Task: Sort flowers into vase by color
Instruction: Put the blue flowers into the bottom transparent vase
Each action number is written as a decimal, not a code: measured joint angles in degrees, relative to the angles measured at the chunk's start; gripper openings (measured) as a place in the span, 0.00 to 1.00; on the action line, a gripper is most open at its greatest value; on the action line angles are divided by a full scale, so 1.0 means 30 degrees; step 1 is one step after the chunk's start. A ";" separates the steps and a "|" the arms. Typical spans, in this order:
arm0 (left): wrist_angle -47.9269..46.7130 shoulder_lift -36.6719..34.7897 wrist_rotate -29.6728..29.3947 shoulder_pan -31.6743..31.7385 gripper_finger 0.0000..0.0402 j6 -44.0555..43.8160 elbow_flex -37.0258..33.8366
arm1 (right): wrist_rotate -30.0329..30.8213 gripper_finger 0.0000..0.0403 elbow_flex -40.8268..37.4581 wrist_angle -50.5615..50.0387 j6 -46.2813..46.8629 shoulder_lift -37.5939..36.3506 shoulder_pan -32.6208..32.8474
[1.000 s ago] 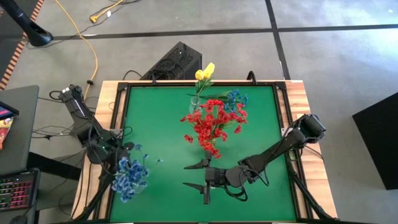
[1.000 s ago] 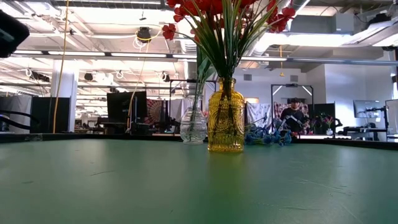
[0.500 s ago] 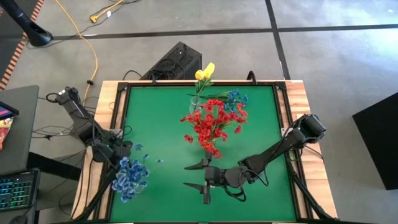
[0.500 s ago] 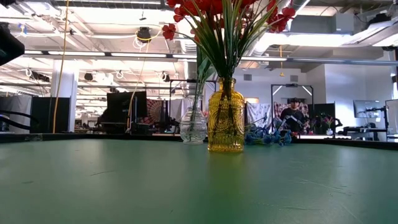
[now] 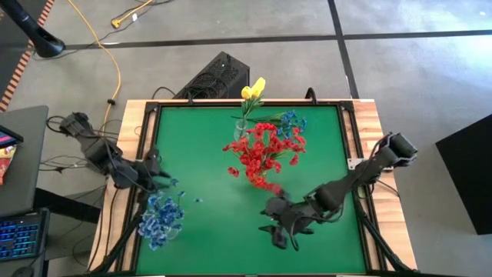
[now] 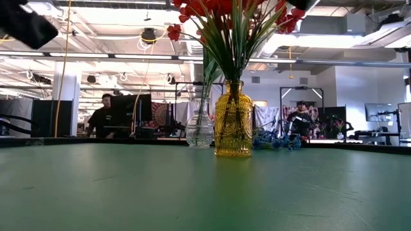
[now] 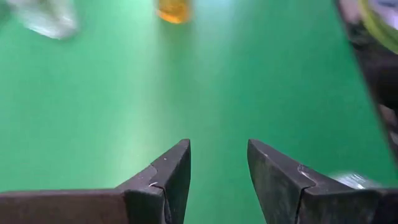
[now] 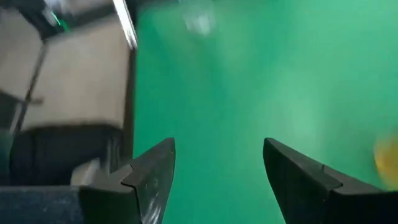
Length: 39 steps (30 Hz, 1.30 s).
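Red flowers [image 5: 261,152] stand in an amber vase [image 6: 233,119] at the table's middle. Behind it, yellow flowers [image 5: 252,91] stand in a clear vase [image 6: 200,129]. One blue spray [image 5: 289,123] lies on the mat near the far edge. Another blue cluster [image 5: 161,218] stands at the near left corner; what holds it does not show. My left gripper [image 5: 163,177] hovers open just beyond that cluster, its fingers [image 7: 166,180] with nothing between them. My right gripper [image 5: 278,231] hangs open over the mat, near of the amber vase, with nothing in it.
Wooden strips and dark rails [image 5: 146,131] frame the green mat [image 5: 207,177]. A few blue blossoms on stems reach over the mat at the left. People show in the room behind the table in the low view.
My left gripper has risen and swung toward the far edge and the table's middle, away from the blue cluster. My right gripper has drawn back toward the right edge and rolled about its own axis. Both stay open. The flowers have kept still.
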 joint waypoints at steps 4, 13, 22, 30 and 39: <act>-0.1420 0.0007 -0.2851 0.1137 0.36 0.0087 0.0592 | -0.0877 0.67 0.0000 -0.5070 0.2942 -0.0630 0.0505; -0.2794 0.0000 -0.6690 0.4234 0.36 -0.1609 0.1508 | 0.2006 0.67 -0.0026 -1.6082 0.8403 -0.1388 0.0644; -0.1426 0.0002 -0.6398 0.5926 0.36 -0.0285 0.1508 | 0.3610 0.67 -0.2759 -1.7662 0.5524 -0.2068 -0.3529; -0.1528 0.0002 -0.6395 0.6401 0.36 -0.0522 0.1508 | 0.2521 0.67 -0.7823 -1.4434 0.0120 -0.7366 -0.9277; -0.1548 0.0000 -0.8168 0.6522 0.36 -0.0227 0.1508 | 0.1160 0.67 -1.2043 -0.8731 -0.4766 -1.2789 -1.4905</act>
